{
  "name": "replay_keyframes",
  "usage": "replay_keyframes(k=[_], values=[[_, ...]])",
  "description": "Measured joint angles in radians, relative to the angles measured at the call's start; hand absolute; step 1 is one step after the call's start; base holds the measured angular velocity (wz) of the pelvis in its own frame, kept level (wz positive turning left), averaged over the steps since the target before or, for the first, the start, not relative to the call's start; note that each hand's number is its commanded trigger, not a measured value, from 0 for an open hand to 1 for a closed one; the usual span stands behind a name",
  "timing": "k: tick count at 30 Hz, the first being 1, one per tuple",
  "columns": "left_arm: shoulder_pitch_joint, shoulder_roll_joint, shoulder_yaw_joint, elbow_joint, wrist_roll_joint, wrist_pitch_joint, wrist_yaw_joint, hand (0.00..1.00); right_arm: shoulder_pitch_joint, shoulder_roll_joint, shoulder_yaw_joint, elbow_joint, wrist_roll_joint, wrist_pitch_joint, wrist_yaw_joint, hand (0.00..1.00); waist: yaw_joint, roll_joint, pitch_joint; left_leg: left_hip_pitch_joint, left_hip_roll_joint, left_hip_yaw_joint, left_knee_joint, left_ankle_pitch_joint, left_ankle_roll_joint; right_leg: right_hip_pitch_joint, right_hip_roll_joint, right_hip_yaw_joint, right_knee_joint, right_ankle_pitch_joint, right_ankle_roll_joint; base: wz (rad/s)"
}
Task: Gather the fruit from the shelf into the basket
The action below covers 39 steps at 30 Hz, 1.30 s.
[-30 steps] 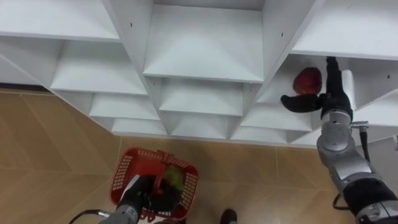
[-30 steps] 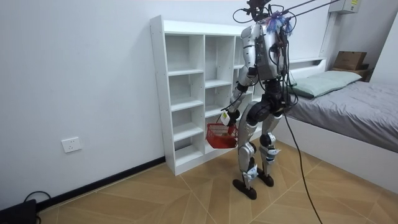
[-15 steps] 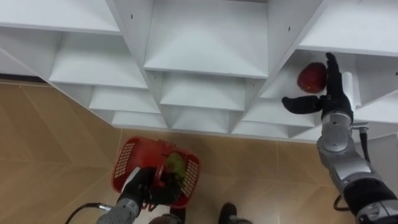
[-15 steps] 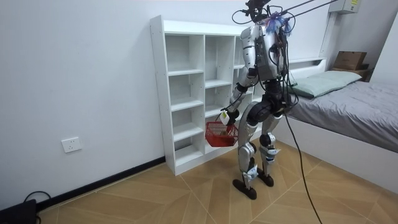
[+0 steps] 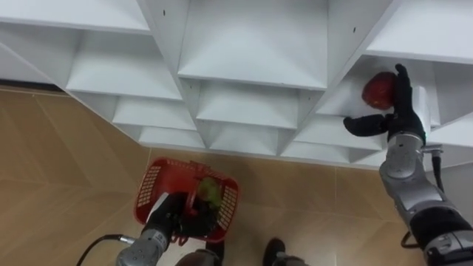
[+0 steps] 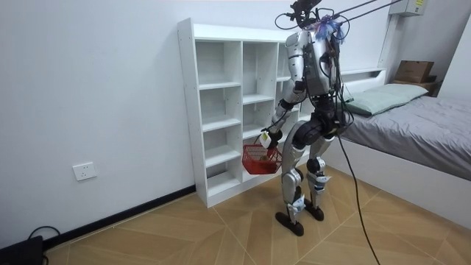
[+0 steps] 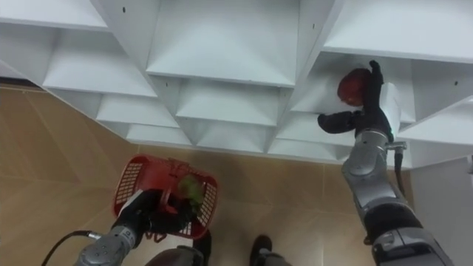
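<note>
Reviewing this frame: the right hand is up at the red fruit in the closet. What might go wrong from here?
1. The right hand is open beside the red fruit, not closed on it. A nudge from the fingers may roll the fruit deeper along the shelf or off its edge.
2. The red basket hangs well below in the left hand. A loosely gripped fruit may fall to the floor on the way down.

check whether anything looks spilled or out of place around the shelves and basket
Nothing stands out. The red fruit sits in the white shelf unit beside the open right hand; the red basket hangs from the left hand with a green fruit inside.
</note>
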Motion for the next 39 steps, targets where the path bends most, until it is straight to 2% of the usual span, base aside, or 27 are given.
replay_keyframes(k=[12, 28, 29, 30, 31, 33, 39], values=[[-0.001, -0.014, -0.001, 0.0, 0.001, 0.0, -0.017, 1.0, -0.009, 0.0, 0.0, 0.0, -0.002, 0.0, 0.009, 0.0, 0.01, 0.002, 0.0015, -0.02, 0.001, -0.002, 0.022, -0.002, 0.002, -0.017, -0.004, -0.004, 0.016, -0.002, -0.002, 0.01], [-0.005, -0.012, 0.001, 0.0, 0.002, 0.0, -0.041, 1.0, -0.015, 0.0, -0.003, -0.004, -0.003, 0.0, 0.033, 0.0, 0.009, 0.001, 0.002, -0.035, 0.001, -0.004, 0.036, -0.002, 0.001, -0.029, -0.005, -0.004, 0.029, -0.004, -0.005, 0.0], [-0.005, -0.012, 0.001, 0.0, 0.002, 0.0, -0.042, 1.0, -0.015, 0.0, -0.003, -0.004, -0.003, 0.0, 0.035, 0.13, 0.009, 0.001, 0.002, -0.035, 0.001, -0.004, 0.036, -0.002, 0.001, -0.029, -0.005, -0.004, 0.029, -0.004, -0.005, 0.0], [-0.005, -0.012, 0.001, 0.0, 0.002, 0.0, -0.043, 1.0, -0.015, 0.0, -0.003, -0.004, -0.003, 0.0, 0.035, 0.21, 0.009, 0.001, 0.0021, -0.035, 0.001, -0.004, 0.036, -0.002, 0.001, -0.029, -0.005, -0.004, 0.029, -0.004, -0.005, 0.0], [-0.005, -0.012, 0.001, 0.0, 0.002, 0.0, -0.044, 1.0, -0.015, 0.0, -0.003, -0.004, -0.003, 0.0, 0.035, 0.59, 0.009, 0.001, 0.0021, -0.035, 0.001, -0.004, 0.036, -0.002, 0.001, -0.029, -0.005, -0.004, 0.029, -0.004, -0.005, 0.0], [-0.005, -0.012, 0.001, 0.0, 0.002, 0.0, -0.045, 1.0, -0.015, 0.0, -0.003, -0.004, -0.003, 0.0, 0.035, 1.0, 0.009, 0.0, 0.0022, -0.036, 0.001, -0.004, 0.036, -0.002, 0.001, -0.029, -0.005, -0.004, 0.029, -0.004, -0.005, 0.0], [-0.005, -0.011, 0.001, 0.0, 0.002, 0.0, -0.045, 1.0, -0.022, -0.004, -0.011, -0.009, -0.018, -0.001, 0.021, 1.0, 0.001, -0.003, 0.0017, -0.035, 0.002, -0.005, 0.039, -0.002, 0.001, -0.027, -0.004, -0.004, 0.029, -0.004, -0.005, 0.0]])
